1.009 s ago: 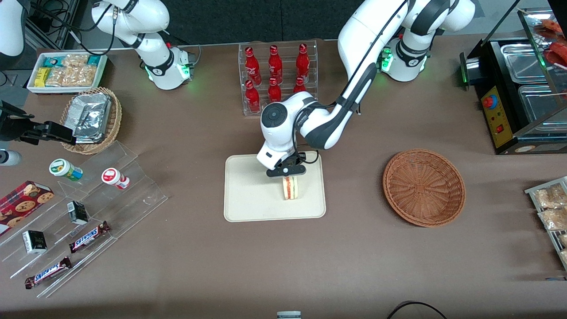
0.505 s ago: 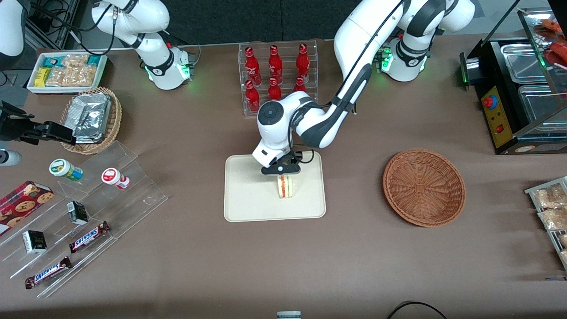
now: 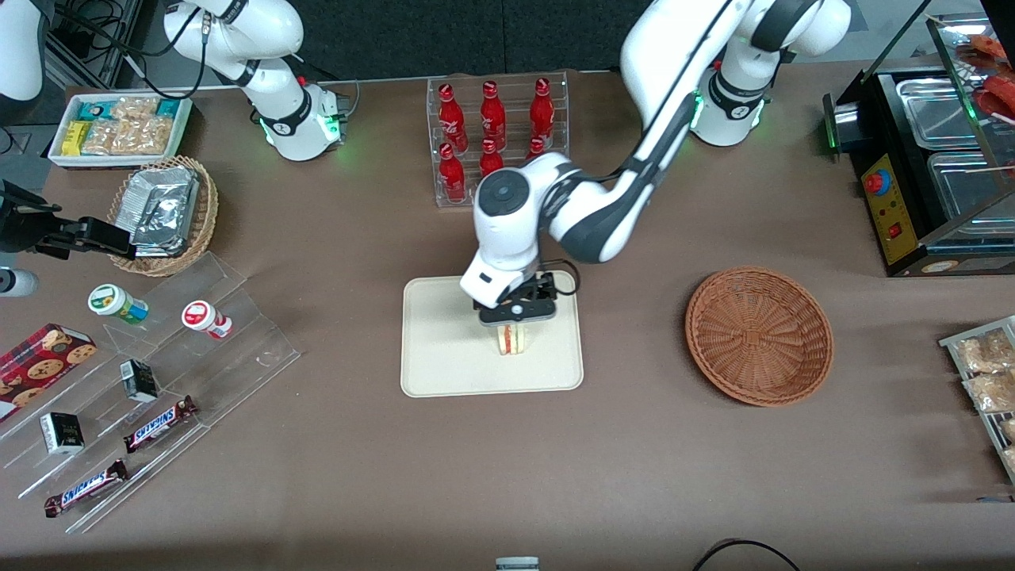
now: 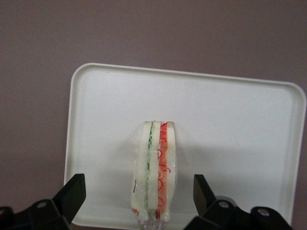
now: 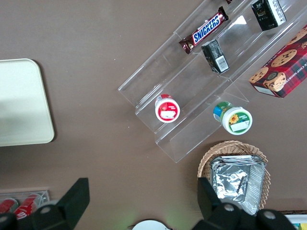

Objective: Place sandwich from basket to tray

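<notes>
The sandwich (image 3: pixel 513 339) stands on edge on the cream tray (image 3: pixel 444 357), in the half of the tray toward the working arm's end. My left gripper (image 3: pixel 515 312) hovers well above it, open. In the left wrist view the sandwich (image 4: pixel 156 167) sits between the two black fingers (image 4: pixel 74 191) with a clear gap on each side, wrapped in clear film, on the tray (image 4: pixel 240 120). The reddish-brown basket (image 3: pixel 759 335) lies empty toward the working arm's end of the table. An edge of the tray (image 5: pixel 19 100) shows in the right wrist view.
A clear rack of red bottles (image 3: pixel 496 135) stands farther from the front camera than the tray. Toward the parked arm's end are an acrylic step stand with snacks (image 3: pixel 151 381), a tan basket of foil packets (image 3: pixel 162 214) and a white snack box (image 3: pixel 119 127). A black food warmer (image 3: pixel 928 159) stands at the working arm's end.
The sandwich was carried a short way across the tray and set down. My gripper has let go of it, and the wrist has risen well above it.
</notes>
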`<control>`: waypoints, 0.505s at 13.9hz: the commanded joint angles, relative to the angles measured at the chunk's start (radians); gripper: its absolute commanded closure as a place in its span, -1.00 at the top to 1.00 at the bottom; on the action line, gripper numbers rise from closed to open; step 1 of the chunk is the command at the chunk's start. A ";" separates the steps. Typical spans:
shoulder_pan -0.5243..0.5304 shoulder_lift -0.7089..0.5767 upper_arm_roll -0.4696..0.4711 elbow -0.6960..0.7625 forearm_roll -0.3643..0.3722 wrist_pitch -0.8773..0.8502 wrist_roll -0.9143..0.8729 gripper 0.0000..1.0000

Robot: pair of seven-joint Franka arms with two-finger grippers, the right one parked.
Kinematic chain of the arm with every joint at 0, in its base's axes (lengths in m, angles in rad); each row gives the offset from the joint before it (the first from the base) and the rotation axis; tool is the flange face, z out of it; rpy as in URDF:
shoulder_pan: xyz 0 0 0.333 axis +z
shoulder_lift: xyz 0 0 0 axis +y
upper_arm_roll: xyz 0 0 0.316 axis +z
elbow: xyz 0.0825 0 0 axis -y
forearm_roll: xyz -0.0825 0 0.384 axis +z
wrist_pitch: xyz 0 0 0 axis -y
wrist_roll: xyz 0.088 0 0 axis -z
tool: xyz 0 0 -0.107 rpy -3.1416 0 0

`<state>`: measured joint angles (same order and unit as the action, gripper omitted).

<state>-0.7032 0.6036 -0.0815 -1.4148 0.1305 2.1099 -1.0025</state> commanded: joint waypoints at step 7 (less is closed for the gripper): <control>0.235 -0.378 0.002 -0.027 -0.089 -0.443 -0.004 0.98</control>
<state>-0.5314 0.2981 -0.0725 -1.4096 0.0586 1.7428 -1.0025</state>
